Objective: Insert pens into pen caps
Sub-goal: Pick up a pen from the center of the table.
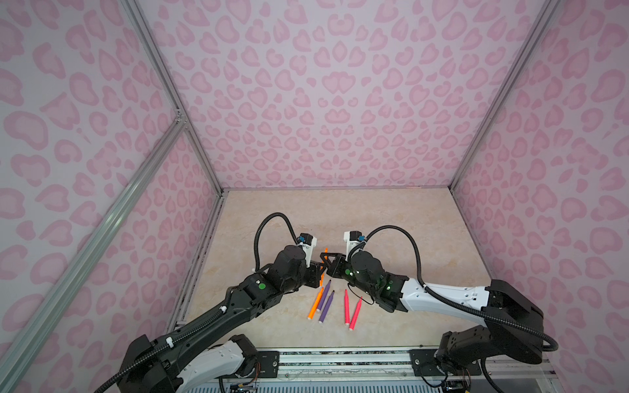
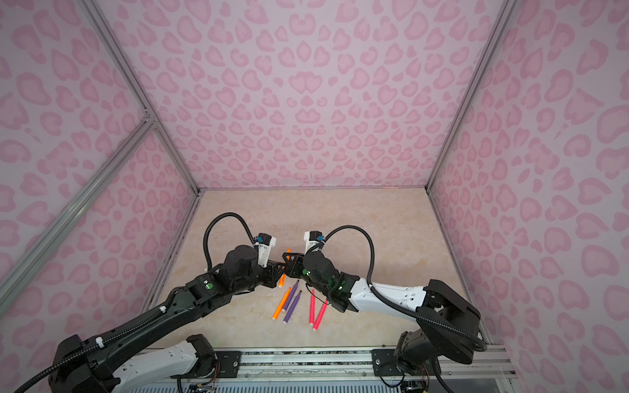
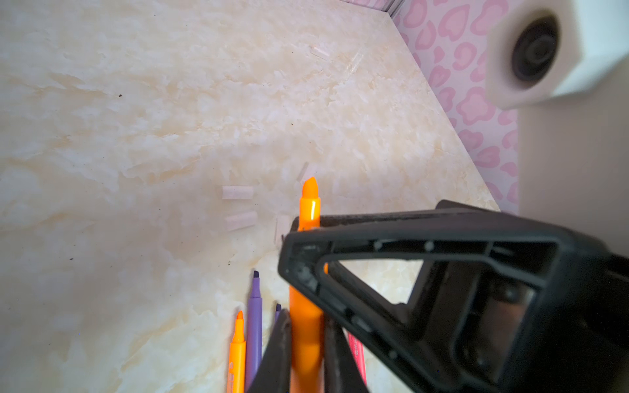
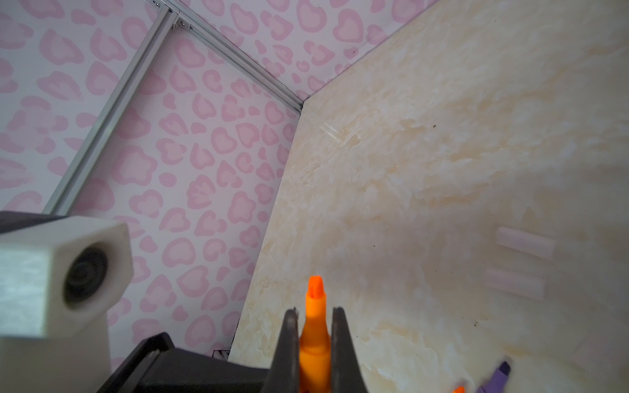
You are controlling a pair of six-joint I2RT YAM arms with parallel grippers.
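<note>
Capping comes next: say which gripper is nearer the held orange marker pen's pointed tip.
Right. The right gripper clamps the orange marker pen just below its tip; the left gripper grips farther down the barrel.

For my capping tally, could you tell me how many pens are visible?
6. The right gripper holds one orange pen; on the table lie another orange pen, two purple pens and two pink-red pens.
</note>
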